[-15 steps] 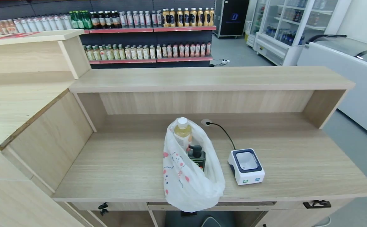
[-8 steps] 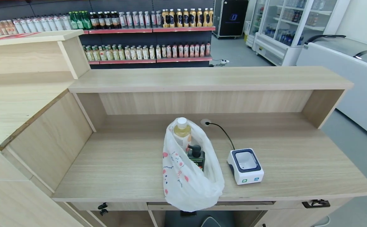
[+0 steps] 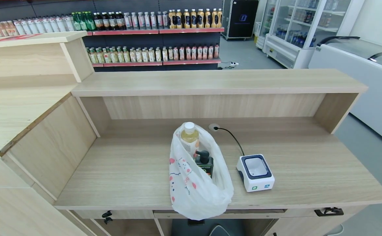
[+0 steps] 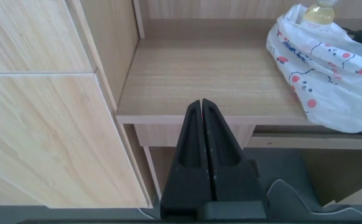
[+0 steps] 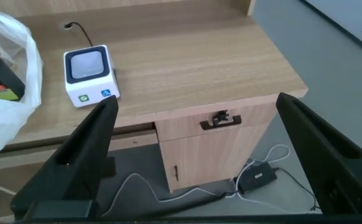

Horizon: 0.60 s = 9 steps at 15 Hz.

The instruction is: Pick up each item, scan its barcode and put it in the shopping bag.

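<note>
Shopping bag (image 3: 197,190): stands open near the front edge of the wooden counter (image 3: 128,170), just beside the scanner (image 3: 255,172), on its left.
Inside the bag: a pale drink bottle (image 3: 190,136) with a white cap at the back and a dark pump bottle (image 3: 205,162) in front of it, both upright.
Left gripper (image 4: 202,109): fingers pressed together, holding nothing, low before the counter's front edge.
Right gripper (image 5: 198,102): fingers spread wide, holding nothing, out in front of the counter on the scanner's side.
Step in hand: to my eye the bagging looks finished, or close to it.
Next move: any further item would need lifting, its barcode turned to the scanner's window, then lowering through the bag's mouth without snagging the thin plastic.
</note>
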Available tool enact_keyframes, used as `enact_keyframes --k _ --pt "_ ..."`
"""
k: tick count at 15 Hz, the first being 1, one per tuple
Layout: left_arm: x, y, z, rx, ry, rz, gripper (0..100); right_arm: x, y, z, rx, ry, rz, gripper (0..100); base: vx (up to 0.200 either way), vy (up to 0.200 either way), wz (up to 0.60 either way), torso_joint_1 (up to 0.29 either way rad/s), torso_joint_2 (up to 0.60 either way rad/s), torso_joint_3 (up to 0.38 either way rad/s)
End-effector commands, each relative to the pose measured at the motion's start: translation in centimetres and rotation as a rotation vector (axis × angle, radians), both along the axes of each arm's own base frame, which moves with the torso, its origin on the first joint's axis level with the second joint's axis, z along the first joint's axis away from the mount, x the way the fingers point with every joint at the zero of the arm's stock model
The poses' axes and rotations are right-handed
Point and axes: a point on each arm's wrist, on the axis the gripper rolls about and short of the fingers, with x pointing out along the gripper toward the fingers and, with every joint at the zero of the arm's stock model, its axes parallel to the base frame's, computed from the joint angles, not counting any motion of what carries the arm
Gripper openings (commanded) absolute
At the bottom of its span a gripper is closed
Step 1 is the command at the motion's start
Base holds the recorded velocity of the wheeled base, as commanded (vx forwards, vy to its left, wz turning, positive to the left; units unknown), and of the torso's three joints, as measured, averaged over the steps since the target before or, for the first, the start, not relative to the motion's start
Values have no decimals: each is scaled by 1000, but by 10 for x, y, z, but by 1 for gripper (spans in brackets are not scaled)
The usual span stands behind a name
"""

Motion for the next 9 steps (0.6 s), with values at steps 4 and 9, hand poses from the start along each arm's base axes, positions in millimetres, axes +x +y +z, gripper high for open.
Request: enact_keyframes --k 4,9 --pt "0 0 0 0 0 0 0 -3 0 -1 -3 -30 59 100 0 0 0 0 0 0" --pt "0 0 0 0 0 0 0 -3 0 -1 46 -36 59 100 0 0 0 0 0 0"
